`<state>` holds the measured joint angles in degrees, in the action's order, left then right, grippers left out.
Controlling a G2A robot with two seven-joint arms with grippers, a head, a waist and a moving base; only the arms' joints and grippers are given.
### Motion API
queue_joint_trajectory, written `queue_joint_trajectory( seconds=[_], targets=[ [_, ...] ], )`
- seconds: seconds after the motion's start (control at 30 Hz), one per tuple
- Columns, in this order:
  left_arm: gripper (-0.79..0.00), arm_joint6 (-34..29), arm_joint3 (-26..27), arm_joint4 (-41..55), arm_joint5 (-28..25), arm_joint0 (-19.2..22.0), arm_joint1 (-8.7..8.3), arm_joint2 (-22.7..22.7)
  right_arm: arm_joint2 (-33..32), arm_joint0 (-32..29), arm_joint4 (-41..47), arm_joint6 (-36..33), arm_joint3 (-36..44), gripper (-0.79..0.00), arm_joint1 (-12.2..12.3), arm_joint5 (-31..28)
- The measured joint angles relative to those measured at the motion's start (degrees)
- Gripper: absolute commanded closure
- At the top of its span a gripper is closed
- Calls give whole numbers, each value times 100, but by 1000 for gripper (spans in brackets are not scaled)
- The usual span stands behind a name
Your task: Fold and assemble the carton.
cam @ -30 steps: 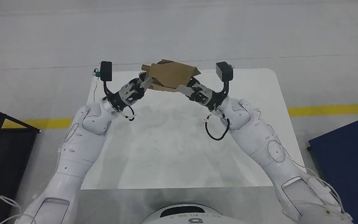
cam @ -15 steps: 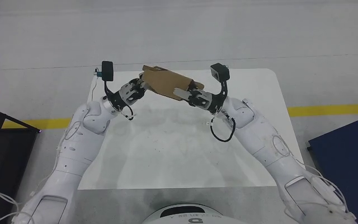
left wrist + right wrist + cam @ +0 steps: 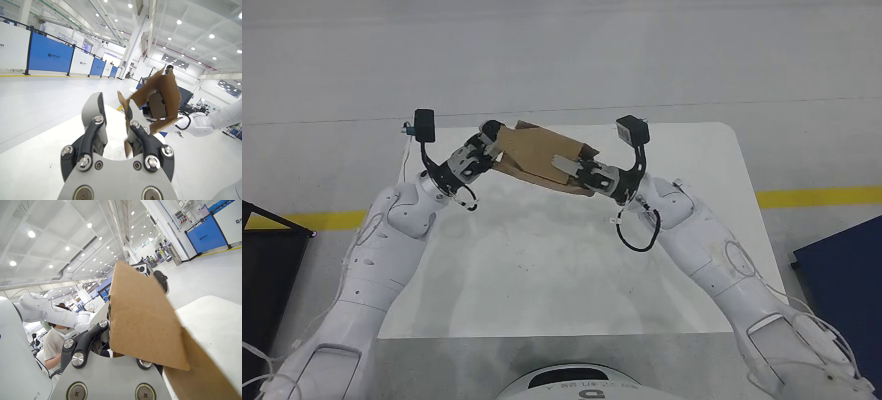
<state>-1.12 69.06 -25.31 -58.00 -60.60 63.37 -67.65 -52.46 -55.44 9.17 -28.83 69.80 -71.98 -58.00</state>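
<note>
A brown cardboard carton (image 3: 540, 157), partly folded, hangs tilted in the air over the far part of the white table (image 3: 562, 270). My right gripper (image 3: 580, 174) is shut on the carton's near right edge, with one white finger (image 3: 566, 162) lying on top of the panel. In the right wrist view the carton (image 3: 140, 321) covers most of that gripper. My left gripper (image 3: 487, 146) is at the carton's left end. Its fingers stand open in the left wrist view, with a carton flap (image 3: 160, 94) resting against one finger (image 3: 130, 113).
The table's near half lies below and in front of the arms. A yellow floor line (image 3: 822, 196) runs past the table's right side. A dark blue object (image 3: 847, 270) stands at the right, and a black frame (image 3: 262, 250) at the left.
The carton has dropped lower and its right end has swung nearer, so it lies more slanted between the arms. My left gripper has shifted toward the far left. My right gripper has moved nearer with the carton.
</note>
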Motion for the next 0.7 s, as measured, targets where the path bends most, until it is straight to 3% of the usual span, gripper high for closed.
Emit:
queue_joint_trajectory(
  seconds=[0.2, 0.37, 0.53, 0.7],
  targets=[
    [-785, 109, -133, -133, 0, -110, -96, -348, -32, -12, -12, 32, -5, 0, 0, 0],
    [-785, 141, 172, -473, 0, -369, -192, -591, -32, -15, -8, 33, 0, 0, -1, 1],
    [-785, 193, 842, -454, 0, -682, -264, -419, 28, -82, 695, 194, 288, 0, -45, 0],
    [-785, 65, 1170, -264, 0, -603, -347, -163, 286, 10, 1580, -101, 363, 0, -134, 0]
  ],
)
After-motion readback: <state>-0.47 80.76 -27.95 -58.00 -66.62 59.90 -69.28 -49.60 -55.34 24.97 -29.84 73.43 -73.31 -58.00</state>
